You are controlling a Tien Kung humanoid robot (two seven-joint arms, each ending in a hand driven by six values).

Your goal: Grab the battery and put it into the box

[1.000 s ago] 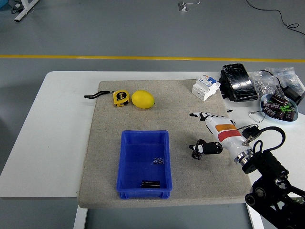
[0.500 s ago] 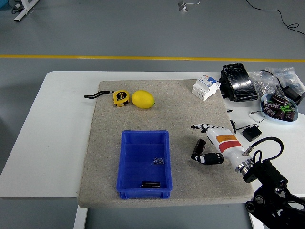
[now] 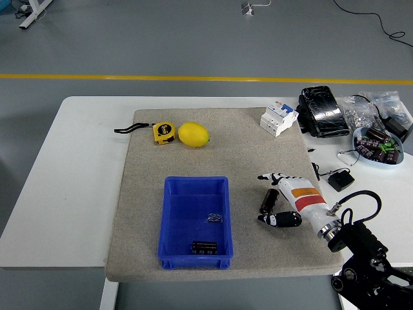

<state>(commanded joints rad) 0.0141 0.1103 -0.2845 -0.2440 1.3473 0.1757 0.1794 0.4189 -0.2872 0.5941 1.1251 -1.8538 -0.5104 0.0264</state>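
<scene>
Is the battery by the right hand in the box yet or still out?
Out. The battery lies on the mat, right of the blue box, with the right hand around it.

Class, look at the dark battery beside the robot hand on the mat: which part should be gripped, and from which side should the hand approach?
Grip the battery across its middle, fingers on its two long sides, coming down from above. It seems a slim cylinder, apparently lying on the mat, so its ends offer little hold. The right robot hand is already beside it, so a short approach from the right probably suits.
</scene>
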